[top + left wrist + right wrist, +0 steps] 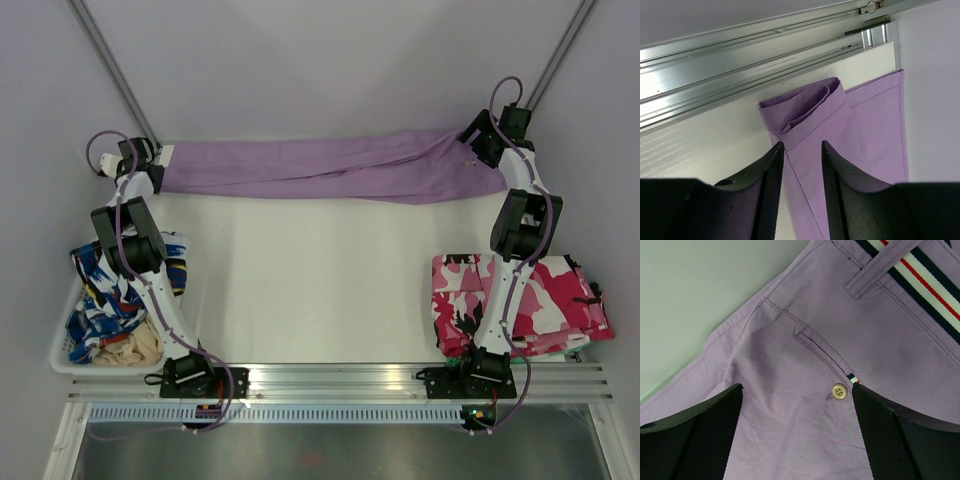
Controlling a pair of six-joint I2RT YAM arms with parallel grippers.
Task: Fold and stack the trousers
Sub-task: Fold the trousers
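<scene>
white table (320, 290), walled bay: lilac trousers (330, 170) flat along 12 o'clock edge; l gripper (802, 145) half-open astride cuff (807, 105) at 10, no firm hold; r gripper (797, 390) wide open, empty, over waist (900, 285) at 2; risk: thin cloth slips/bunches if pinch lands shallow.

- Both ends of the trousers (330, 170) disappear under the left arm (128, 240) and right arm (525, 222) (top view).
- The right arm covers part of the camouflage garment (565, 295).
- The striped waistband (922, 282) runs off the right wrist view's edge.
</scene>
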